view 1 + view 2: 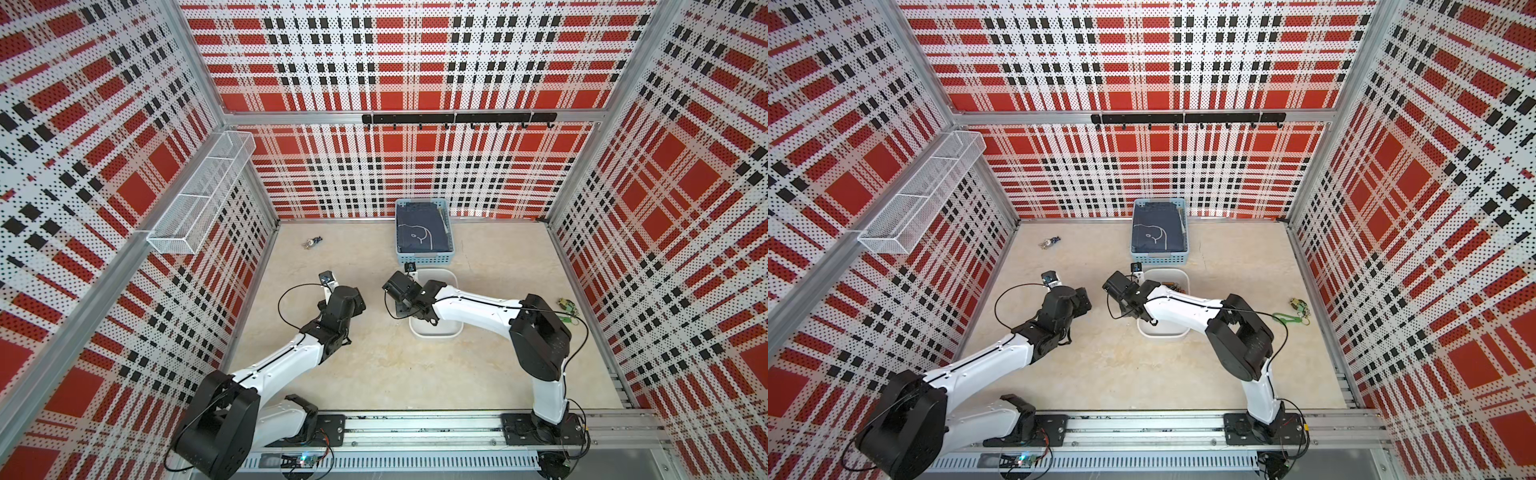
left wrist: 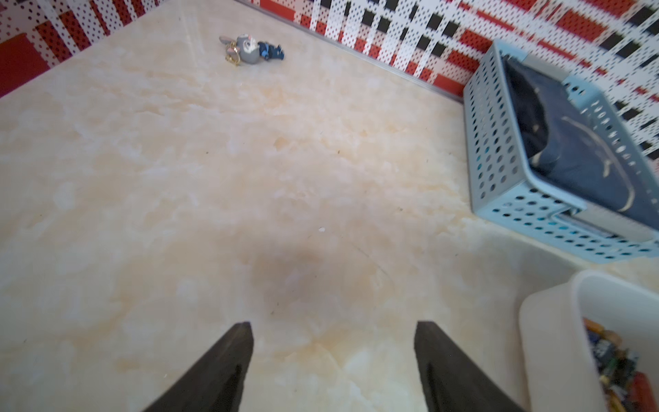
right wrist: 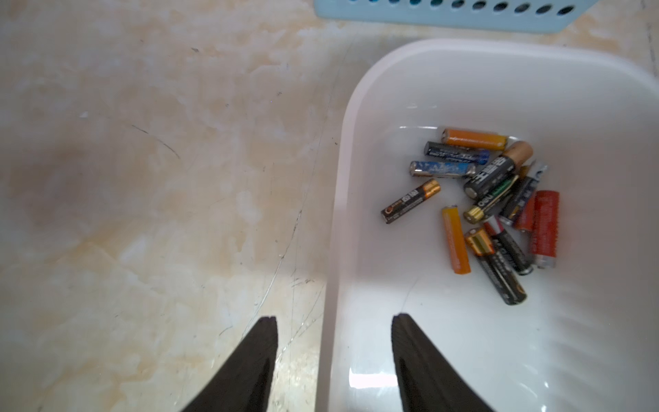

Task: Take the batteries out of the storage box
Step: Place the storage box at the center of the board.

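Batteries (image 3: pixel 492 171): all heaped inside storage box (image 3: pixel 463 71), none out. Left gripper (image 2: pixel 333 324): left of the box over bare table (image 2: pixel 178 178), jaws wide, empty. Right gripper (image 3: pixel 335 316): jaws part-open, empty, astride the box's wall. Your risk: closing here pinches the wall and drags the box; overlapping cells may slip.

Shallow white storage box (image 3: pixel 499 71) with rounded corners; batteries (image 3: pixel 492 185) (orange, red, blue, black-and-gold) lie jumbled flat inside.

White arms (image 1: pixel 469 309), black joints (image 1: pixel 540 340) — thin cables (image 1: pixel 279 306)
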